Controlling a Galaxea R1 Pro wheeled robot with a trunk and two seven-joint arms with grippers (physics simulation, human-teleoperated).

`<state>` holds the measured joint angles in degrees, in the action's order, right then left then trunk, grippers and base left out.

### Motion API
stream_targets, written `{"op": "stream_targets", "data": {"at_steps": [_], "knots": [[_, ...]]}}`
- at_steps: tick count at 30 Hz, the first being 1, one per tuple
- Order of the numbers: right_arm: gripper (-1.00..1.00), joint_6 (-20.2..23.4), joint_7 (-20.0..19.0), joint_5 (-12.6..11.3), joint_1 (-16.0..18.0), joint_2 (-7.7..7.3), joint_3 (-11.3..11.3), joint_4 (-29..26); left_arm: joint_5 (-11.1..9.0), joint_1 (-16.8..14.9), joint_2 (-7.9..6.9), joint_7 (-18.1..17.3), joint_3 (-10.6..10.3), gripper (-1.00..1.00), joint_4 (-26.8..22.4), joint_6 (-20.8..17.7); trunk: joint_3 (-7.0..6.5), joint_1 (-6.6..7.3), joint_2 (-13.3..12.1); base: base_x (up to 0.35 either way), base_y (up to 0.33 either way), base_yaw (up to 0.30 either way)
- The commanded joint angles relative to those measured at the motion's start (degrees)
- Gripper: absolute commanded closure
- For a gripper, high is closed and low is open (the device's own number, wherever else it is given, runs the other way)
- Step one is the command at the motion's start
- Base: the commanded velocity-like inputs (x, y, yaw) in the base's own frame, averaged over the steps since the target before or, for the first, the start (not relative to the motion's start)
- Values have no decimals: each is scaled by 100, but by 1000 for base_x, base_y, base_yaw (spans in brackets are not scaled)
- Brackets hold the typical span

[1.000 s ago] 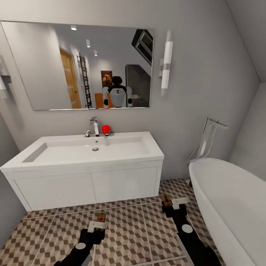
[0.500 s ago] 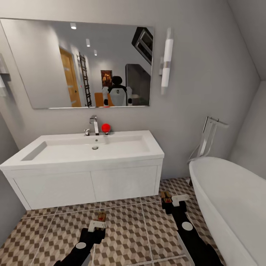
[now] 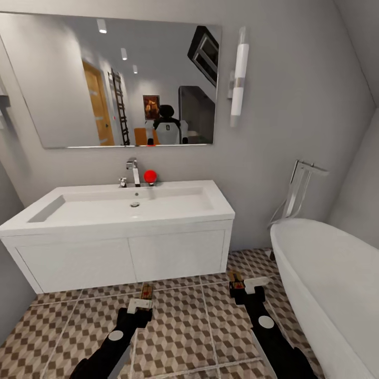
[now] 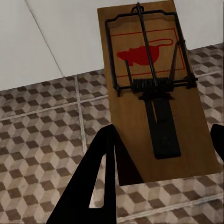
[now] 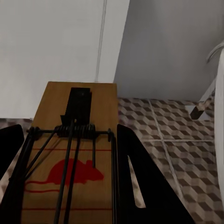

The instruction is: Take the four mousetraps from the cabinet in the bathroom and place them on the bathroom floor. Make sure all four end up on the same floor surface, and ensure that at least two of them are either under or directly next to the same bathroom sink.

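The left gripper (image 3: 141, 303) has its jaws clamped on a flat brown wooden mousetrap (image 4: 154, 88) with dark wire and a red mouse print, carried level above the cube-patterned brown and beige tiled bathroom floor (image 3: 179, 337). The right gripper (image 3: 246, 287) likewise grips a second wooden mousetrap (image 5: 74, 158). Both are held out toward the front edge of the white wall-hung sink vanity (image 3: 126, 252), probably so each trap can be set down beside or beneath it. A white bathtub (image 3: 326, 279) stands at the right.
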<state>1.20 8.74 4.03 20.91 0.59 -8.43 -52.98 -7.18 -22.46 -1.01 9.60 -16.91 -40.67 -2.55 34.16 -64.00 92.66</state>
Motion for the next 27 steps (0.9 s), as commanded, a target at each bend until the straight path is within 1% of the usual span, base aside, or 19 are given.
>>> {"op": "stream_targets", "data": {"at_steps": [1, 5, 8, 14, 22, 27], "knots": [[100, 12, 40, 37, 3, 0, -18, -2, -53, -4, -47, 62, -49, 100, -163, -102, 34, -22, 45, 0, 0, 0], [100, 12, 40, 33, 1, 2, -25, -2, -51, -4, -156, 60, -49, 100, -572, -421, 141, -110, 205, 0, 0, 0], [100, 12, 40, 33, 3, 2, -27, -2, -54, -4, -217, 60, -49, 100, -685, -522, 222, -176, 325, 0, 0, 0], [100, 12, 40, 36, 2, 2, -27, -2, -59, -4, -239, 60, -51, 100, -704, -566, 384, -308, 566, 0, 0, 0], [100, 12, 40, 37, 1, 2, -27, -13, -63, -4, -233, 60, -57, 100, -683, -571, 599, -483, 887, 0, 0, 0], [100, 22, 40, 37, 2, 2, -27, -129, -63, -4, -227, 60, -58, 100, -680, -571, 734, -593, 1087, 0, 0, 0]]}}
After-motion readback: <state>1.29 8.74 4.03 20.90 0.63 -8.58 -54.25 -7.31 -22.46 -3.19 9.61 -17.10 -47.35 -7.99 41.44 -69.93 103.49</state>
